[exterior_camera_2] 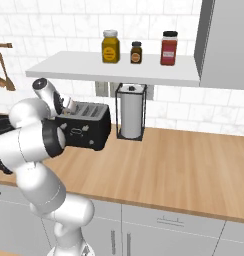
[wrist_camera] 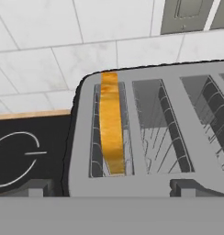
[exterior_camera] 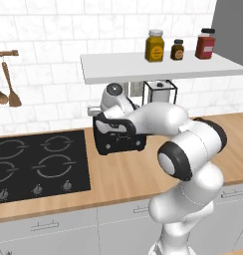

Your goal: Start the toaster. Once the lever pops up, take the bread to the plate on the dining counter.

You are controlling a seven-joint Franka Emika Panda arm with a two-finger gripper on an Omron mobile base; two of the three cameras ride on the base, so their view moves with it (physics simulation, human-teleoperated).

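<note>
End effector (wrist_camera: 111, 187) spread wide above toaster (wrist_camera: 150, 137); bread (wrist_camera: 111, 128) seated in left slot. Risk: fingers miss lever, snag slot wires.

Toaster (exterior_camera_2: 84, 129) on the wood worktop (exterior_camera_2: 169, 170), against the tiled wall, right of the hob (exterior_camera: 36, 164) and left of the paper-towel holder (exterior_camera_2: 130, 118). Bread (wrist_camera: 111, 128) upright in the leftmost slot in the hand view, other slots beside it to the right. Shelf (exterior_camera_2: 114, 70) above, carrying three jars (exterior_camera_2: 110, 46) in a row. Gripper (wrist_camera: 111, 187) spread wide, above the toaster's near edge. Wooden spoons (exterior_camera: 6, 84) on the wall behind the hob, far left.
</note>
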